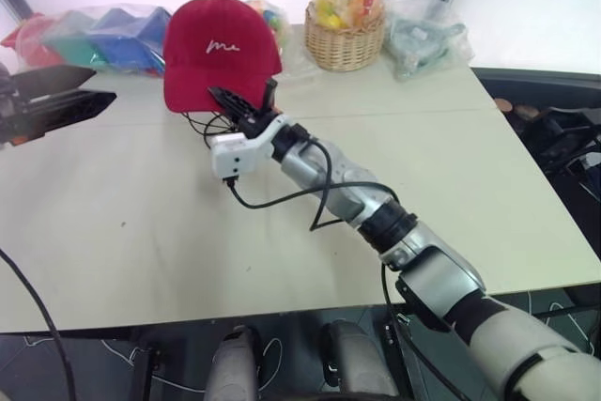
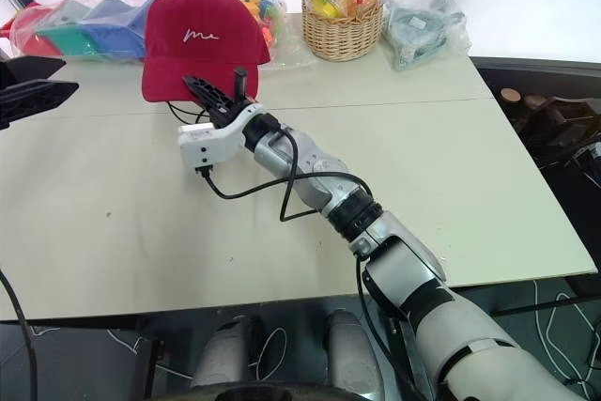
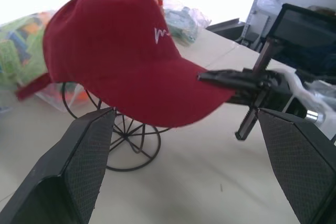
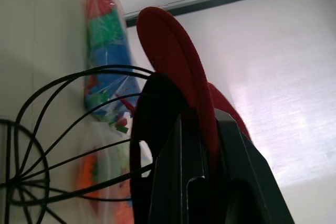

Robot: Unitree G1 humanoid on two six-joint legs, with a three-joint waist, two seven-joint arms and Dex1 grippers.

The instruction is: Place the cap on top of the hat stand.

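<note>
Now one dark red cap (image 1: pixel 222 49) sits over the top of one black wire hat stand (image 3: pixel 123 135) on the pale table (image 1: pixel 113 232); the stand's ring base rests on the tabletop beneath it. Just in front of the stand, the right gripper (image 1: pixel 246 105) has its two black fingers pinched on the cap's brim. Well to the stand's left, the left gripper (image 1: pixel 56 100) hangs with its fingers spread, holding nothing. Behind the stand stand one wicker basket (image 1: pixel 346 44) and several plastic-wrapped bundles.
</note>
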